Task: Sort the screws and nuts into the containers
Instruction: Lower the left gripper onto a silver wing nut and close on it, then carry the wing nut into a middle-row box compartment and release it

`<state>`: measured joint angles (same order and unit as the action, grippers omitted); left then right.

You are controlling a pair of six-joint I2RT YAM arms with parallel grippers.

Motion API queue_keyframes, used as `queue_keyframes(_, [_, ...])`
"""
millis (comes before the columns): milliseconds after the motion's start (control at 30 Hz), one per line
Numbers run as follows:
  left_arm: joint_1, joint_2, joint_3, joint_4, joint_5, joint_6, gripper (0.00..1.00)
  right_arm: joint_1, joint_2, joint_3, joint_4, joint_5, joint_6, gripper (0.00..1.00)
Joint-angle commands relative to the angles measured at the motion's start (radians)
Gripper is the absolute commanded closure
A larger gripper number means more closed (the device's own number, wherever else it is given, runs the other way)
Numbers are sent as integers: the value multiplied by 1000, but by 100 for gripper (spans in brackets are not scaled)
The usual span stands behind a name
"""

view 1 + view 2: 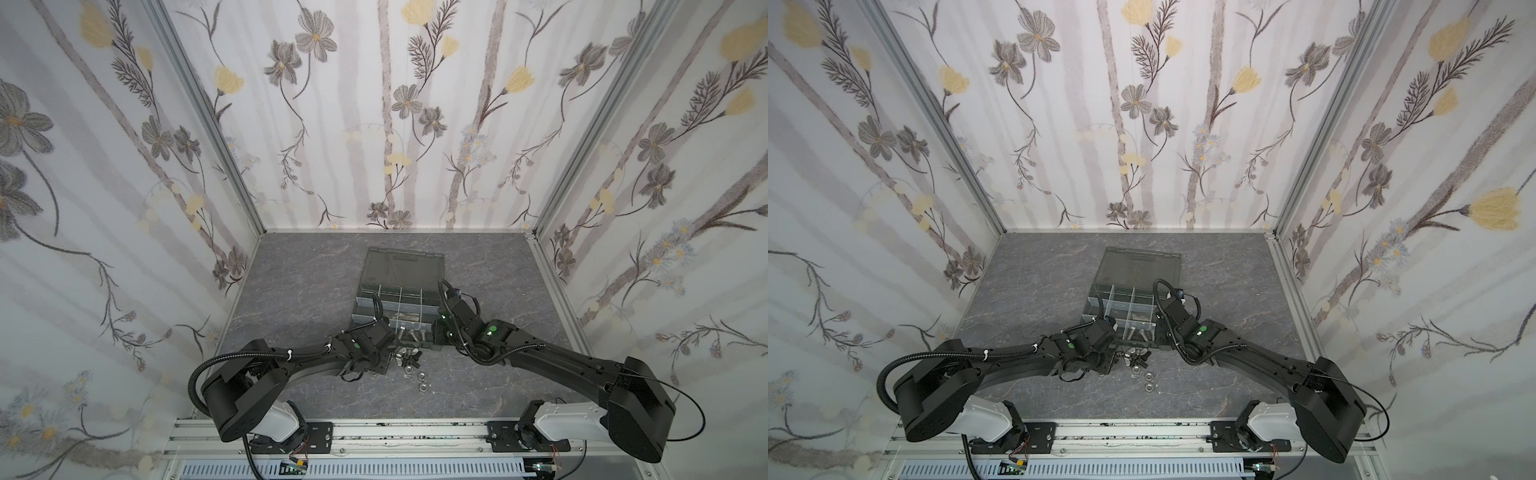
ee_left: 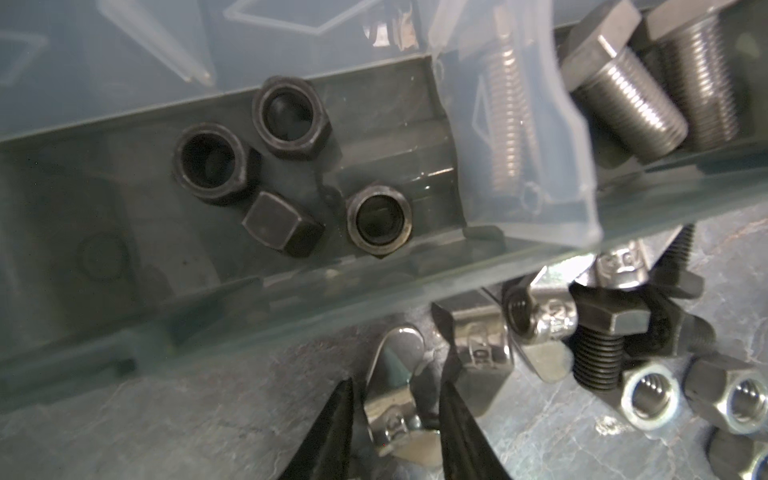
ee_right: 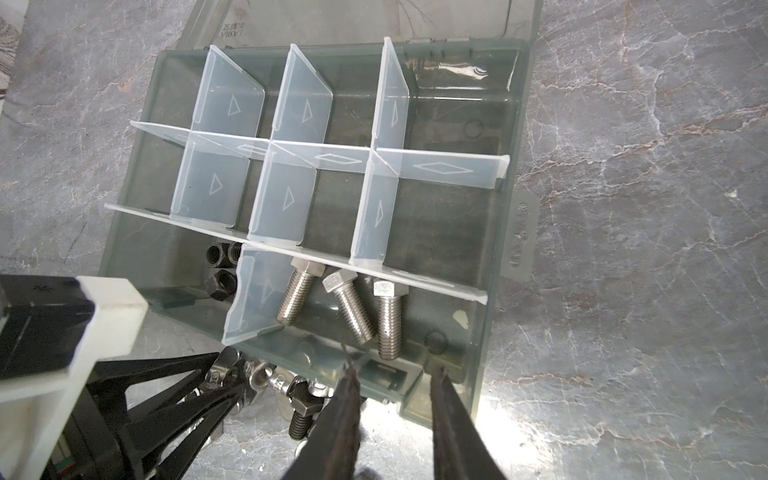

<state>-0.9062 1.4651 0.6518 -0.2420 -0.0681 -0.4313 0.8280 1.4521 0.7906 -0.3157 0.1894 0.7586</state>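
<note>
Inspector: How was the wing nut (image 2: 390,428) judged to handle?

Operator: Small, rigid steel, light and probably slippery. It would be best pinched across its barrel, between the wings. It lay on the table (image 1: 291,291) at 6 o'clock of the case (image 3: 505,124), in the loose pile.

Inspector: Jaws?

Operator: The left gripper (image 2: 395,382) straddled that nut, fingers close on either side — whether they pinched it, I could not tell. The right gripper (image 3: 395,374) stood apart and empty by the case's 5 o'clock corner.

Inspector: Appearance of the stock?

Operator: Bright silver wing nuts, silver hex nuts (image 2: 648,395) and black bolts (image 2: 598,349) lay outside the case — black nuts (image 2: 291,120) and three silver bolts (image 3: 345,307) lay in adjoining compartments.
</note>
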Motion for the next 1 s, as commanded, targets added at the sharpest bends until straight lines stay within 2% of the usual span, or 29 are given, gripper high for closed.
queue_keyframes(0, [-1, 8, -6, -8, -34, -21, 65, 0, -7, -3, 30, 2, 17, 69])
queue_keyframes(300, [-3, 30, -3, -8, -53, -33, 76, 0, -25, -13, 24, 13, 19, 69])
queue_keyframes(500, [-2, -14, 0, -8, -42, -41, 80, 0, -22, -14, 24, 10, 21, 69])
queue_keyframes(700, [-2, -143, 0, -14, 4, -52, 81, 0, -25, -11, 17, 14, 17, 69])
queue_keyframes(833, [3, -258, 10, -23, -12, -50, 80, 0, -35, -14, 10, 22, 16, 69])
queue_keyframes(967, [55, -317, 49, -29, -32, -18, 80, 0, -39, -16, 10, 23, 16, 69])
